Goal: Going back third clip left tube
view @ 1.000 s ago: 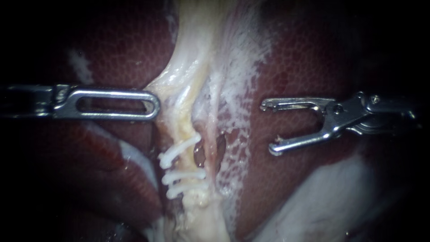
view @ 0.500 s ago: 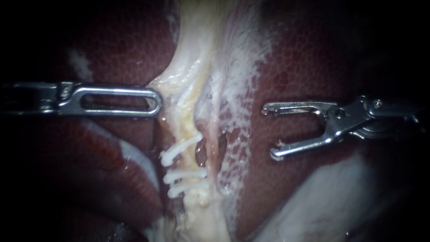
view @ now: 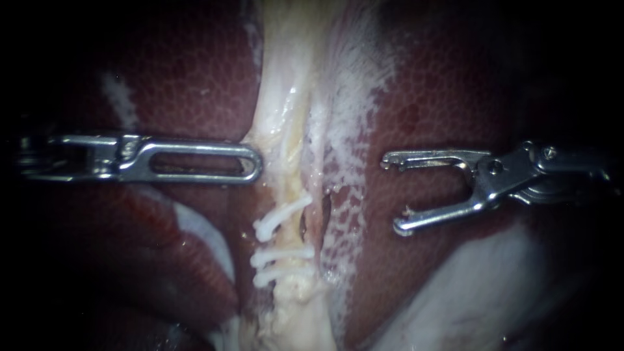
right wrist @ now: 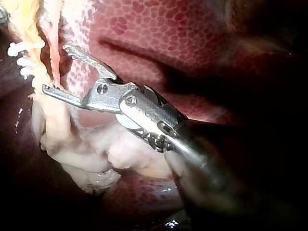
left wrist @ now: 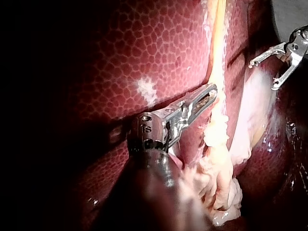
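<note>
Three white clips [view: 279, 253] sit across the pale left tube [view: 286, 188], one above the other, and show again in the right wrist view as clips [right wrist: 21, 55]. My left instrument [view: 257, 162] has its slotted jaws shut on the pale tissue at the tube's left edge, above the clips; its tip [left wrist: 211, 91] meets the same strand. My right instrument [view: 390, 193] hangs over the liver to the right of the tubes, apart from them. Its forked jaws are open with nothing between them, as the right instrument [right wrist: 54, 67] also shows.
Dark red liver [view: 442, 84] lies on both sides of the tubes. A pinkish second tube [view: 318, 195] runs just right of the clipped one. White filmy tissue [view: 351, 97] covers the liver beside it. A pale lump of tissue [right wrist: 91, 159] lies under my right instrument.
My left instrument has moved right, and the pale tissue and clips have shifted right with it, straightening the tube. My right instrument drew back slightly to the right, its jaws still open.
</note>
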